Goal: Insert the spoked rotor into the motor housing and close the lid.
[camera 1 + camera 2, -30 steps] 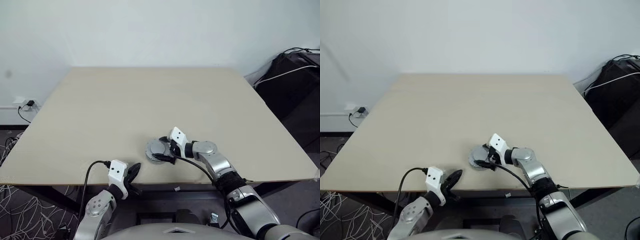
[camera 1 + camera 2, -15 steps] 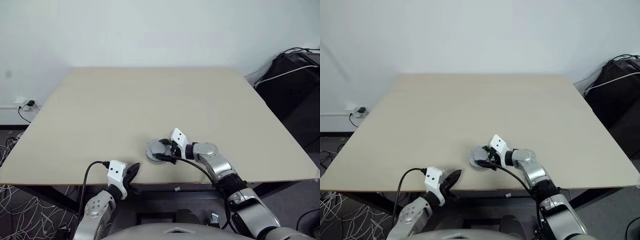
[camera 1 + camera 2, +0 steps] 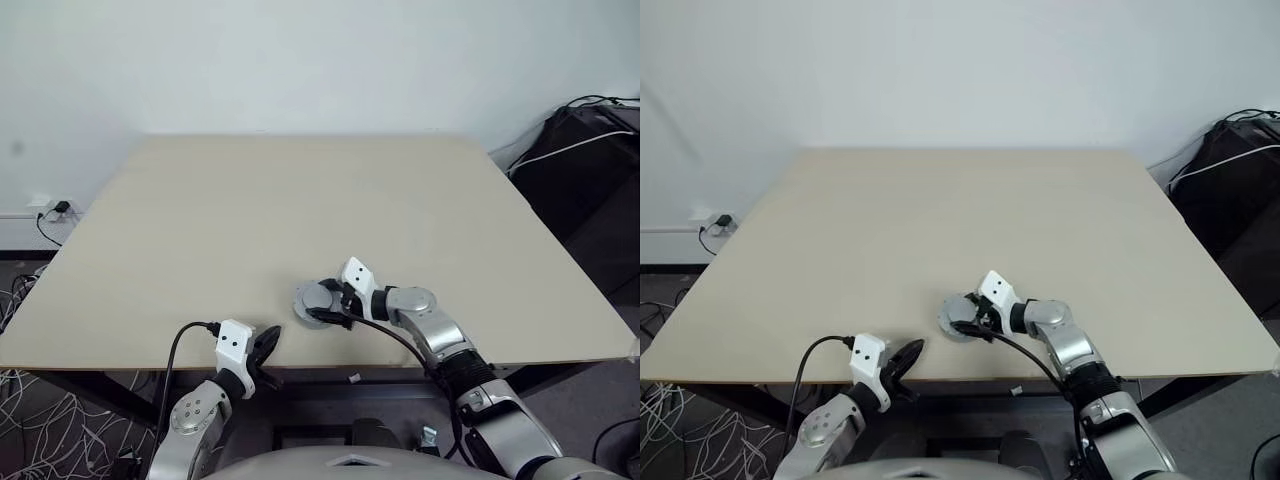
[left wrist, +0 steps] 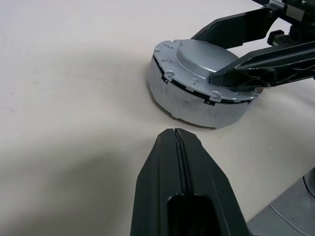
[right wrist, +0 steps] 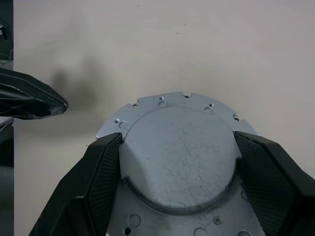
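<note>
Right gripper [image 5: 179, 162] clamped on raised round lid [image 5: 179, 155] of silver motor housing [image 4: 199, 83], near table's [image 3: 300, 200] front edge. Left gripper [image 4: 175, 133] fingers pressed together, empty, just beside housing, apart.

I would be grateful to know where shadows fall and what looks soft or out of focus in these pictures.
Left wrist view: the left hand is soft-edged up close and casts a broad shadow on the table; the silver motor assembly is fairly sharp. Right wrist view: a faint blurred shadow lies on the tabletop beyond the assembly. Head views: even lighting, no glare.
</note>
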